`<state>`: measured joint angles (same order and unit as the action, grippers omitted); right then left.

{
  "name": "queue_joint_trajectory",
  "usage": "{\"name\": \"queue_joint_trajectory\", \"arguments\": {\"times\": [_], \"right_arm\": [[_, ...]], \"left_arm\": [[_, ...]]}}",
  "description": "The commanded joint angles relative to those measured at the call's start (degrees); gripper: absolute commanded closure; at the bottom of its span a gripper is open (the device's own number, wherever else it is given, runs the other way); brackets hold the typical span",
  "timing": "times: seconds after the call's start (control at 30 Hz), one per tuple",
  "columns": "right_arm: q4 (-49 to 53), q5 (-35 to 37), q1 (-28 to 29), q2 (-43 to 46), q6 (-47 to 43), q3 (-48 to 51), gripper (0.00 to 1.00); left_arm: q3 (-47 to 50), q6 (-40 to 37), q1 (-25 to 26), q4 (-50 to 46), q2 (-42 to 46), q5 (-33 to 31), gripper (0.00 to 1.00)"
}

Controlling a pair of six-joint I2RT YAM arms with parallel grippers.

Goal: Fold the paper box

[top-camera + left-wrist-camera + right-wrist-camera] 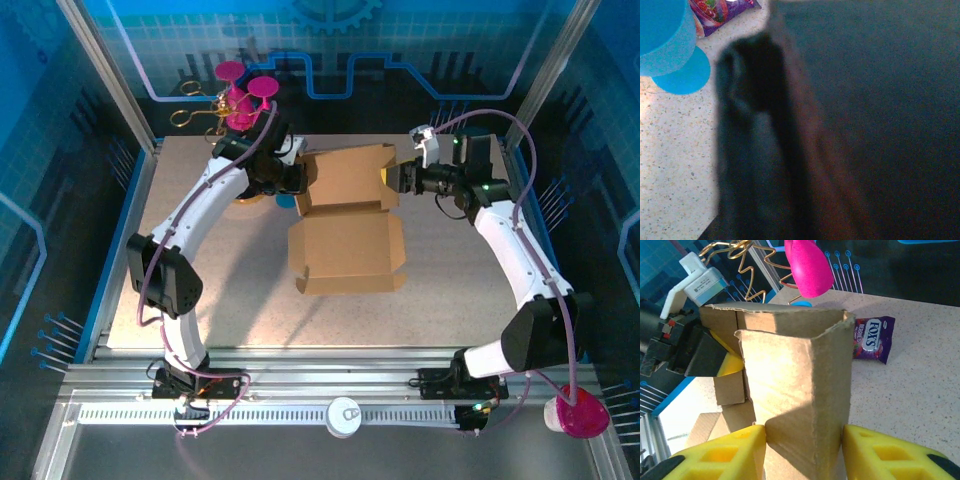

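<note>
The paper box is plain brown cardboard in the middle of the table, its near half lying flat and its far half raised. My left gripper is shut on the raised part's left edge. The right wrist view shows its black finger and yellow pad against a flap. My right gripper is closing on the right side. There its yellow fingers stand on both sides of a folded upright wall of the box. The left wrist view is dark and blurred, with cardboard very close.
A purple snack packet lies on the table beyond the box, beside a blue cup. A pink stand with gold wire is at the back left. A pink cup sits off the table's near right corner.
</note>
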<state>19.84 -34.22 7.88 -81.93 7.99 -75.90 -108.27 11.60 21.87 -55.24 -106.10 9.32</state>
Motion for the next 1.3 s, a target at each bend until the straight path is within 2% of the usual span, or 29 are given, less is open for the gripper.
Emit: {"name": "queue_joint_trajectory", "arguments": {"times": [0.0, 0.43, 0.87, 1.03, 1.27], "right_arm": [[3.03, 4.70, 1.86, -1.14, -2.52, -2.34, 0.56], [6.44, 24.46, 8.68, -4.12, -4.59, -6.80, 0.65], [11.51, 45.84, 16.72, -10.12, -5.39, -13.37, 0.83], [16.40, 58.48, 20.00, -13.32, -5.55, -17.42, 0.99], [25.52, 72.41, 23.66, -18.01, -2.67, -25.26, 1.00]], "left_arm": [[-1.75, -1.09, -0.25, -1.18, 2.33, 1.66, 1.00], [-1.86, -1.05, 0.28, -1.32, 2.62, 1.31, 1.00], [-3.26, -1.09, 1.08, -2.54, 2.22, -0.05, 1.00], [-3.74, -0.74, 1.20, -3.16, 1.96, -0.60, 1.00], [-5.73, -0.46, 1.85, -5.31, 0.72, -3.06, 1.00]]}}
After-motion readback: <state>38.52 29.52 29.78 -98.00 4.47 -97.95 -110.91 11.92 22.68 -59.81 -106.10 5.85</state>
